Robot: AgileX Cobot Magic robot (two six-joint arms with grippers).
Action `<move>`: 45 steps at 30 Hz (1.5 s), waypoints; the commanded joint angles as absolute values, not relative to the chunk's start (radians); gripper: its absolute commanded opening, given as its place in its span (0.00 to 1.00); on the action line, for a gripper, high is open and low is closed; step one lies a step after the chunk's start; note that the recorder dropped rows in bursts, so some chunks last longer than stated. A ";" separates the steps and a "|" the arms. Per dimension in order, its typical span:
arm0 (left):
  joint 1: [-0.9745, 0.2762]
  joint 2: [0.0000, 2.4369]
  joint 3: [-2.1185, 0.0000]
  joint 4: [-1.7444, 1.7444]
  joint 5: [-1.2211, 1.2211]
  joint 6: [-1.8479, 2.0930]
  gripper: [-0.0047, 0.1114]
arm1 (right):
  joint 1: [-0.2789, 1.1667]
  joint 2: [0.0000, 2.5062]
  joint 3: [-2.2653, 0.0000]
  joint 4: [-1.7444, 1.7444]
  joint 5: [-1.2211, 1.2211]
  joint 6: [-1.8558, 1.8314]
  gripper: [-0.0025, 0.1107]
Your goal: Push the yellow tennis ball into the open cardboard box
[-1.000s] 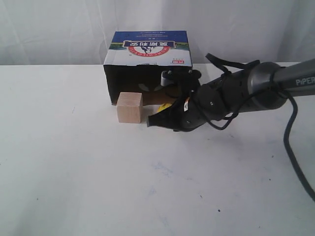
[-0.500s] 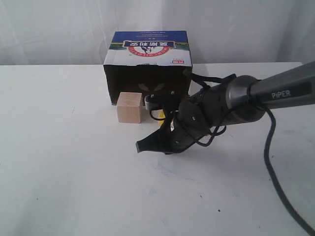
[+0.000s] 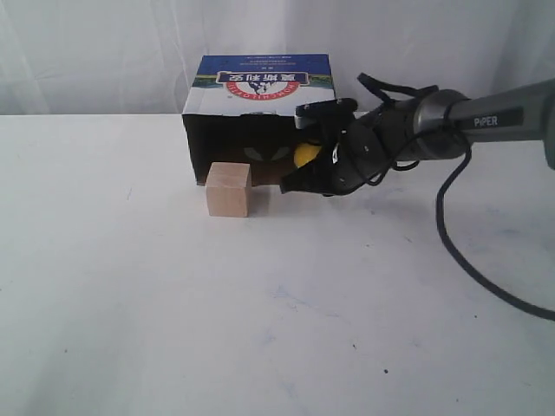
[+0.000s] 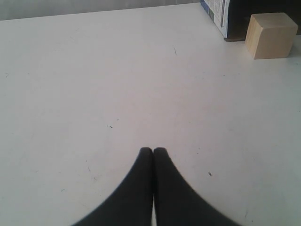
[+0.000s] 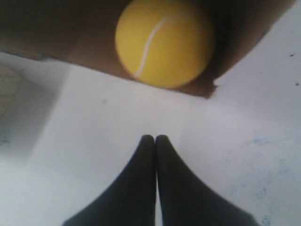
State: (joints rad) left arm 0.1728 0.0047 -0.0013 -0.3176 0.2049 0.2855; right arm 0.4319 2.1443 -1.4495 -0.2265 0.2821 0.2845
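Note:
The yellow tennis ball rests on the brown floor just inside the mouth of the open cardboard box, at the right side of the opening. My right gripper is shut and empty. Its tips are low over the table in front of the box and point at the ball across a short gap. My left gripper is shut and empty over bare table, far from the box. It does not show in the exterior view.
A pale wooden cube stands on the white table against the left part of the box's opening. The right arm's cable trails across the table on the right. A white curtain hangs behind.
The right gripper drew back from the box toward the front left, then swung back toward the opening. The ball went from the table in front of the box to just inside the mouth.

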 commanded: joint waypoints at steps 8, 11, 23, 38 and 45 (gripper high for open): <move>0.173 0.000 0.000 -0.325 0.203 0.285 0.04 | 0.502 2.088 -1.441 -0.180 0.430 0.160 0.02; 0.173 0.000 0.000 -0.327 0.203 0.285 0.04 | 0.502 2.084 -1.441 -0.168 0.437 0.160 0.02; 0.173 0.000 0.000 -0.354 0.204 0.241 0.04 | 0.498 1.894 -1.375 -0.161 0.611 0.160 0.02; 0.173 0.000 0.000 -0.364 0.204 0.240 0.04 | -0.136 1.288 -1.022 -0.783 0.246 0.849 0.02; 0.173 0.000 0.000 -0.364 0.204 0.240 0.04 | -0.157 0.716 -0.670 -0.806 -0.356 0.757 0.02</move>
State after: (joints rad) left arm 0.1728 0.0047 -0.0013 -0.3494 0.2049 0.2481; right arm -0.1508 0.8477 -0.7380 -0.7767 -0.0979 0.8199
